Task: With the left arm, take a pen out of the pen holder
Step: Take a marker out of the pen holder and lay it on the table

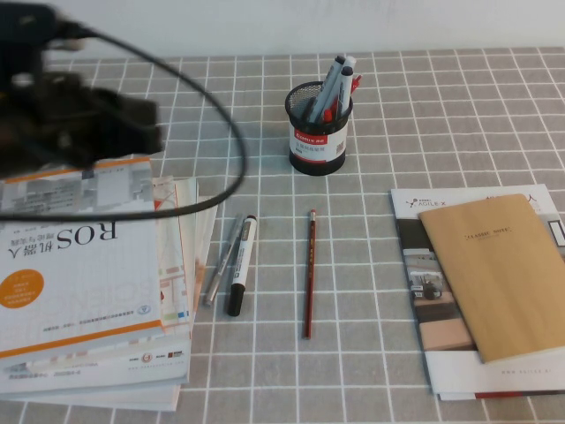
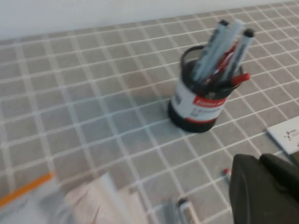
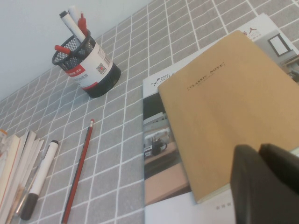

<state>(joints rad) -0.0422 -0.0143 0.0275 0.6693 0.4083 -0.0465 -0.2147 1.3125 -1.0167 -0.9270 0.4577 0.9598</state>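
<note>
A black mesh pen holder (image 1: 318, 132) with a red and white label stands at the back middle of the table, and it also shows in the left wrist view (image 2: 198, 105). Several pens (image 1: 334, 84) stick up out of it, grey ones and a red one. My left gripper (image 1: 141, 124) hovers over the book stack, well to the left of the holder. In the left wrist view it (image 2: 261, 161) is shut and empty. My right gripper (image 3: 259, 151), also shut, hangs short of the tan notebook (image 3: 224, 107), with nothing in it.
A stack of books (image 1: 84, 283) fills the front left. Beside it lie a silver pen (image 1: 221, 265), a black-capped marker (image 1: 241, 265) and a red pencil (image 1: 310, 274). A tan notebook (image 1: 499, 274) on a brochure (image 1: 415, 265) covers the right.
</note>
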